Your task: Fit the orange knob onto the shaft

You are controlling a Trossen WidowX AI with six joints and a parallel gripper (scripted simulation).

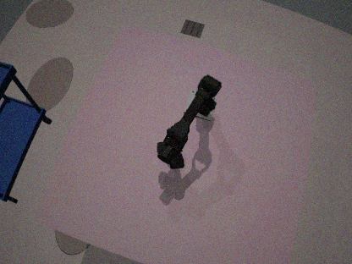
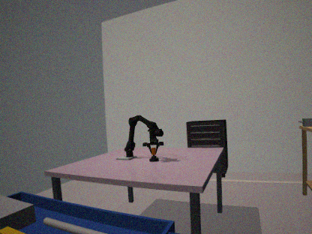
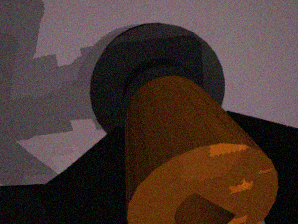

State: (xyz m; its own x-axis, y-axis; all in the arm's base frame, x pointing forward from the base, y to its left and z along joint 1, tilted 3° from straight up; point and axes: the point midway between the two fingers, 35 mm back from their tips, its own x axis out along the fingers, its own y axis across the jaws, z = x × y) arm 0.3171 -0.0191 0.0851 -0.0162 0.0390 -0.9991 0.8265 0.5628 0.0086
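The orange knob [image 2: 153, 151] [image 3: 172, 112] stands about upright over the round pedestal. My gripper [image 2: 153, 153] [image 3: 173, 129] points down and is shut on the knob, with a dark finger on each side of it. The dark round pedestal [image 2: 154, 159] [image 3: 105, 80] is on the table, directly below the knob. In the wrist view its disc and a dark raised ring show behind the knob's lower end. The shaft is hidden, and I cannot tell whether the knob's lower end touches the pedestal or how far it is over the shaft. In the top view the arm covers knob and pedestal.
The pink table [image 1: 127, 85] [image 2: 112, 170] carries the arm's pale base plate [image 2: 124, 158]. A black chair [image 2: 207, 133] stands behind the table. A blue cart [image 1: 14, 140] [image 2: 94, 214] stands off one side. A wooden stand [image 2: 304, 161] is at the far right.
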